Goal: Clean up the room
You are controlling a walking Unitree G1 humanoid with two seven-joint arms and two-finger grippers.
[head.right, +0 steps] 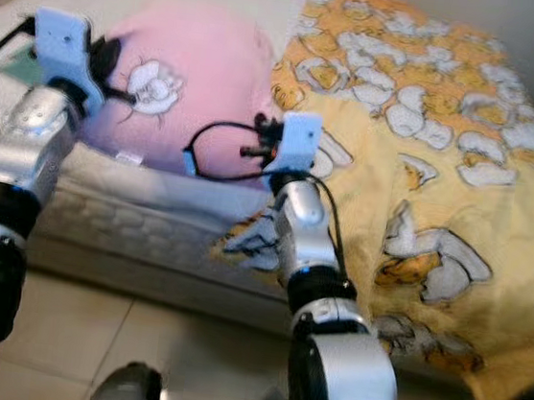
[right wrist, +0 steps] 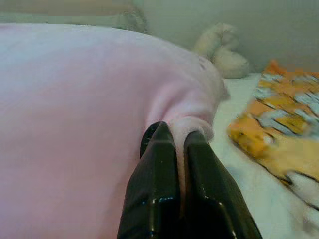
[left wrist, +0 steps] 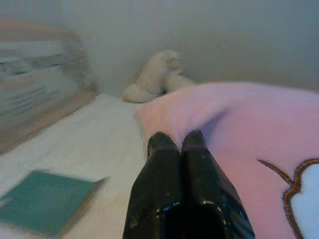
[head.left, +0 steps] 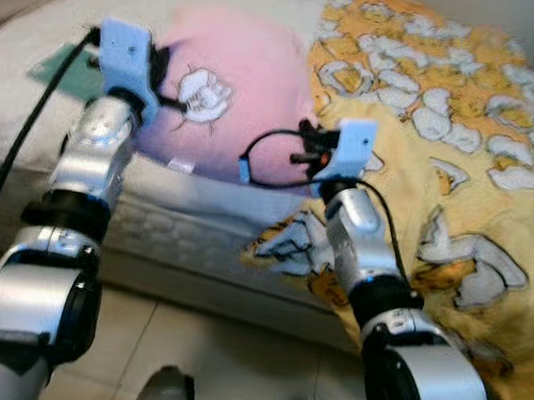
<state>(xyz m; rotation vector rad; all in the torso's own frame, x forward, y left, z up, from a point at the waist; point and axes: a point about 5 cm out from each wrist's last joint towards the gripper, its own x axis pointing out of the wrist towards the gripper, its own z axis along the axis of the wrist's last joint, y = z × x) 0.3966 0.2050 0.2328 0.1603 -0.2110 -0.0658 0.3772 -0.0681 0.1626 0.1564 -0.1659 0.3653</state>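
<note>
The left claw (left wrist: 179,142) is squeezing shut on the near left edge of the pink pillow (head.left: 236,90). The right claw (right wrist: 177,134) is pinching shut on a fold of the pillow at its near right corner. So both claws are holding the pillow, one on each side.

The pillow is lying on the bed (head.left: 25,124), close to the near edge. A yellow blanket (head.left: 448,134) is lying to its right. A green book (left wrist: 45,204) is lying just to its left. A soft toy (left wrist: 159,77) is sitting far back by the wall.

I think the robot is getting ready to lift the pillow. Both arms should be going up together, so the pillow is not twisting or slipping out. It should be staying clear of the book and blanket.
</note>
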